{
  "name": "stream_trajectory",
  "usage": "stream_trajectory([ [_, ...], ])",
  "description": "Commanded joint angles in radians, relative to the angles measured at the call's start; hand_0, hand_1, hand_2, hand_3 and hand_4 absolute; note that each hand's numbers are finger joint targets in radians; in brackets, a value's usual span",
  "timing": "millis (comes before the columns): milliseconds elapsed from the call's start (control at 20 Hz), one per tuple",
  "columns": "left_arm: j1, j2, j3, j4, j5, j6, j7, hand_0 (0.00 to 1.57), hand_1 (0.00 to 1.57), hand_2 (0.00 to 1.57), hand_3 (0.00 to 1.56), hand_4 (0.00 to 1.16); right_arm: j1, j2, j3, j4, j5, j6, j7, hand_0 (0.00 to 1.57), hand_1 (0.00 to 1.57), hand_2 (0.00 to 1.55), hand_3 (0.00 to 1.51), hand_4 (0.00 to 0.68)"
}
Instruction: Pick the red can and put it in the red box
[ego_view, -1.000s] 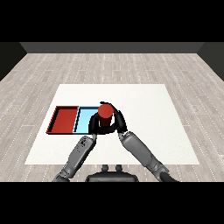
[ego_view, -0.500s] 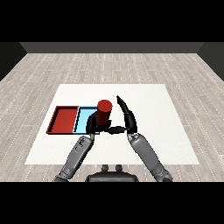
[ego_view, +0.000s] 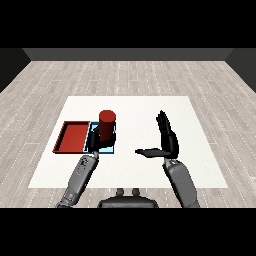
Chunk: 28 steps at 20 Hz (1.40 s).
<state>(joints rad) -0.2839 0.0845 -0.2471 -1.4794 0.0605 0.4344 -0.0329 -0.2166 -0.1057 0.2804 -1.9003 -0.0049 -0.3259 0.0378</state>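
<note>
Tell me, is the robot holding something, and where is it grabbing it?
Yes. The left hand curls round the lower side of the red can. The right hand is open and holds nothing.

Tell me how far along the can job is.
Done: the left hand is curled round the red can and has it picked up. In hand: the can sits over the light blue tray, the right hand open and apart. Left: move it over the red tray and set it inside.

Upright red can (ego_view: 107, 125) over light blue tray (ego_view: 108, 149), beside red tray (ego_view: 73, 137).
</note>
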Motion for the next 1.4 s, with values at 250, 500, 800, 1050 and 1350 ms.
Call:
stream_trajectory([
  [250, -0.019, 0.176, 0.211, 0.107, 0.012, -0.025, 0.006, 1.57, 1.57, 1.57, 1.52, 1.13, 0.296, -0.079, -0.177, -0.095, -0.121, 0.055, -0.141, 0.0, 0.0, 0.0, 0.0, 0.0],
  [500, -0.091, 0.309, 0.332, 0.381, 0.013, -0.076, -0.007, 1.57, 1.57, 1.57, 1.5, 1.12, 0.346, -0.065, -0.226, -0.021, -0.145, 0.05, -0.164, 0.0, 0.0, 0.0, 0.0, 0.0],
  [800, -0.185, 0.329, 0.384, 0.775, -0.017, -0.115, -0.159, 1.57, 1.57, 1.57, 1.5, 1.04, 0.327, -0.063, -0.261, 0.118, -0.127, 0.061, -0.22, 0.0, 0.0, 0.0, 0.0, 0.0],
  [1050, -0.3, 0.357, 0.404, 1.051, -0.065, -0.069, -0.134, 1.57, 1.57, 1.55, 1.48, 1.02, 0.28, -0.095, -0.318, 0.177, -0.136, 0.063, -0.217, 0.0, 0.0, 0.0, 0.0, 0.0],
  [1350, -0.311, 0.271, 0.335, 1.254, -0.153, -0.01, -0.095, 0.5, 0.5, 0.58, 0.36, 0.64, 0.192, -0.089, -0.328, 0.276, -0.117, 0.039, -0.202, 0.0, 0.0, 0.0, 0.0, 0.0],
])
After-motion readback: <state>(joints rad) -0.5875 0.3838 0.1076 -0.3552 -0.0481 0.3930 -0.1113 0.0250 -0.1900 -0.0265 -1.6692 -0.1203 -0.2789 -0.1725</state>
